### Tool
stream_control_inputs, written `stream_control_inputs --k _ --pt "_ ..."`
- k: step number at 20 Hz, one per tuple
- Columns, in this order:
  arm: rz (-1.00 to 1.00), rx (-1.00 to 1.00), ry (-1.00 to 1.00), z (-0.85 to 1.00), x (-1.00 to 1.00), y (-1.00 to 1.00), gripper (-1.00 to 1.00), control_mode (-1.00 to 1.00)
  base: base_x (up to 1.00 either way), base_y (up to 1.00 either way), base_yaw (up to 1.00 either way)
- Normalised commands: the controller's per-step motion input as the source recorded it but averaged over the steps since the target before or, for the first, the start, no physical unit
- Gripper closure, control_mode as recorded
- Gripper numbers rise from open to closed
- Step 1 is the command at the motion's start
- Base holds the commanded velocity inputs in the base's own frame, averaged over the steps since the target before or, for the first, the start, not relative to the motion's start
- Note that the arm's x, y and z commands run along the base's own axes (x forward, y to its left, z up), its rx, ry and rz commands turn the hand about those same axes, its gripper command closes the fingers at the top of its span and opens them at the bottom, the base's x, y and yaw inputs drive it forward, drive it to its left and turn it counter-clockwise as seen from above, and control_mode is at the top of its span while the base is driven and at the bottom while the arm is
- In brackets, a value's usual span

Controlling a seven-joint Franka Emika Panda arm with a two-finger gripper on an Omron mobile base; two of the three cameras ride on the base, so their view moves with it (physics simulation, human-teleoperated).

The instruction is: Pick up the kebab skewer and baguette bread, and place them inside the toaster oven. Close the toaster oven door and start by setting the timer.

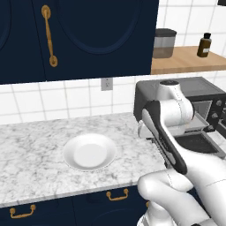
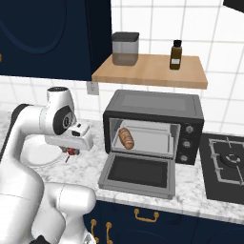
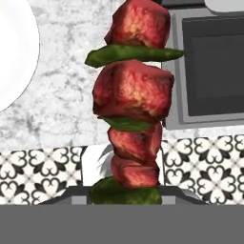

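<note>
Carrying kebab skewer (image 3: 133,109) toward toaster oven (image 2: 155,125), frame centre-right.
Gripper (image 2: 70,150) clamped on skewer, mid-left over counter; baguette bread (image 2: 127,137) already inside, toaster oven door (image 2: 137,174) dropped open. Next: swing right, slide skewer in beside bread, release, lift door.

Gripper (image 2: 70,150) closed, hand pointing down

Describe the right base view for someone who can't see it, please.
A white robot arm carries a kebab skewer in its fingers above a marble counter, beside a dark toaster oven. The toaster oven door lies open, and a baguette bread sits inside.
</note>
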Motion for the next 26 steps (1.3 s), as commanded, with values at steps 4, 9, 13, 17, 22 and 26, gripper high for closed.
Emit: stream_control_inputs --k 4,9,13,17,22,26 --pt "0.0 0.0 0.07 0.36 0.0 -1.0 1.0 -1.0 0.0 0.0 0.0" --pt "0.0 0.0 0.08 0.19 0.04 -1.0 1.0 -1.0 0.0 0.0 0.0" --pt "0.0 0.0 0.01 0.02 0.01 -1.0 1.0 -1.0 0.0 0.0 0.0" --pt "0.01 0.0 0.0 0.0 0.04 -1.0 1.0 -1.0 0.0 0.0 0.0" --pt "0.0 0.01 0.0 -0.03 0.4 -0.66 1.0 -1.0 0.0 0.0 0.0" --pt "0.0 0.07 -0.01 -0.09 0.45 -0.34 1.0 -1.0 0.0 0.0 0.0"
